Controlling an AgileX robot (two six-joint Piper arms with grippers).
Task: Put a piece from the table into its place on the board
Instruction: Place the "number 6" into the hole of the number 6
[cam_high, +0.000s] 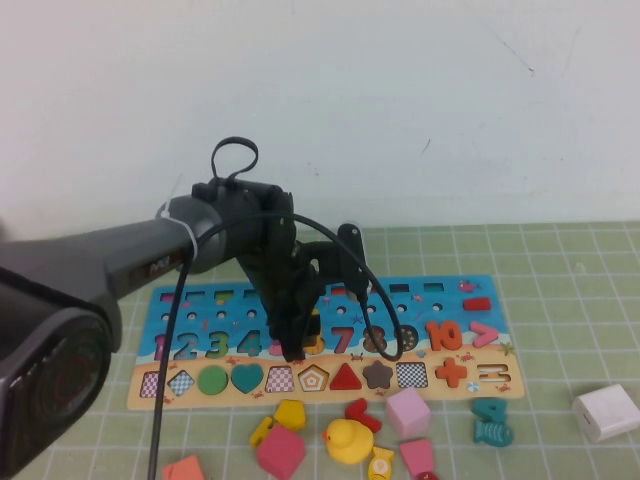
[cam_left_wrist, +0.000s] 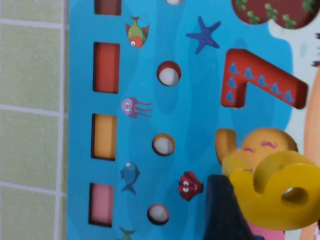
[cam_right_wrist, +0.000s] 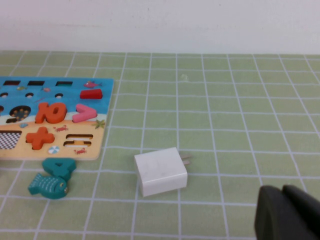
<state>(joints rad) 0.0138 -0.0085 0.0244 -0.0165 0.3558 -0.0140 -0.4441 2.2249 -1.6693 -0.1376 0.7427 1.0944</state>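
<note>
The left gripper (cam_high: 292, 345) has its jaws clamped on the small flat bright yellow numeral "6" (cam_left_wrist: 280, 187), tilted just above its orange slot on the long blue-and-tan puzzle board (cam_high: 200, 390); level it, align, then lower. The right gripper (cam_right_wrist: 287, 212), its jaws closed and empty, is parked over the pale green gridded bench (cam_right_wrist: 225, 100).

Plain white wall (cam_high: 420, 90) behind green gridded mat; soft even light.

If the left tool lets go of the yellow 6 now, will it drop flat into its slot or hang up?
Likely to hang up: the yellow 6, held in the left tool, sits tilted over the board. It looks rigid and thick, so it won't flex in. The right tool is away, near the white charger.
</note>
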